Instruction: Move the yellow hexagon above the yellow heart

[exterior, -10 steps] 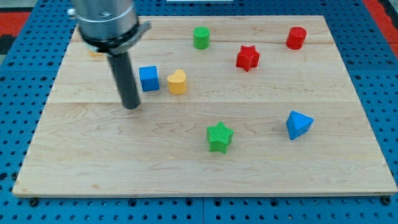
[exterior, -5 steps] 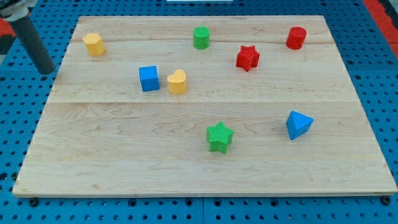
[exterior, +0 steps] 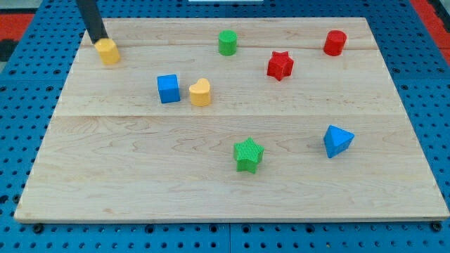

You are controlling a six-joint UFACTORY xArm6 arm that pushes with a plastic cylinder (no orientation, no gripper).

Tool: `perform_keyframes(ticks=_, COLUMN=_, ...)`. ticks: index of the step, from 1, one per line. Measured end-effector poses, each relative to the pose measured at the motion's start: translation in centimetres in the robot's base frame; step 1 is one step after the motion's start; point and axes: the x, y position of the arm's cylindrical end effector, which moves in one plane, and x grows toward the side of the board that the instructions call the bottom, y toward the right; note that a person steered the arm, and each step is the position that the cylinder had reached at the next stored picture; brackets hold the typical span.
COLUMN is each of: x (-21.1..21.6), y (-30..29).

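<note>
The board [exterior: 232,190] fills the view, pale wood on a blue pegboard, eight blocks scattered on it. Over on the view's right sits the blue wedge [exterior: 337,140], and bottom centre, the green star [exterior: 248,154]. Up top: green cylinder [exterior: 227,42], red star [exterior: 280,65], red cylinder [exterior: 335,42]. Mid-left, the blue cube [exterior: 168,88] and the yellow heart [exterior: 200,92] stand just beside each other.

And here's the action, top-left corner: the yellow hexagon [exterior: 107,50], well apart from the heart, up and to the view's left of it. My tip [exterior: 100,40] is right at the hexagon's upper-left edge, touching or as good as. It's a bare rod, nothing to open or close, nothing gripped; it only pushes.

The job looks barely begun. The hexagon needs to travel toward the view's right along the top strip, ending directly above the heart. From this upper-left contact, a push would drive it right and downward, risky, since the cube lies that way. Better, I'd judge, to settle on the hexagon's left face, push level through its centre so it doesn't spin off, and stop short of the green cylinder.
</note>
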Motion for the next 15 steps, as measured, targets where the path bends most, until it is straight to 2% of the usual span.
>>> perform_keyframes(ticks=3, x=5.4, y=7.0)
perform_keyframes(ticks=4, x=5.4, y=7.2)
perform_keyframes(ticks=5, x=4.3, y=5.7)
perform_keyframes(ticks=6, x=2.8, y=-0.5)
perform_keyframes(ticks=7, x=3.4, y=-2.6)
perform_keyframes(ticks=8, x=7.2, y=-2.8)
perform_keyframes(ticks=9, x=8.3, y=-1.0)
perform_keyframes(ticks=13, x=8.6, y=11.7)
perform_keyframes(ticks=15, x=8.6, y=11.3)
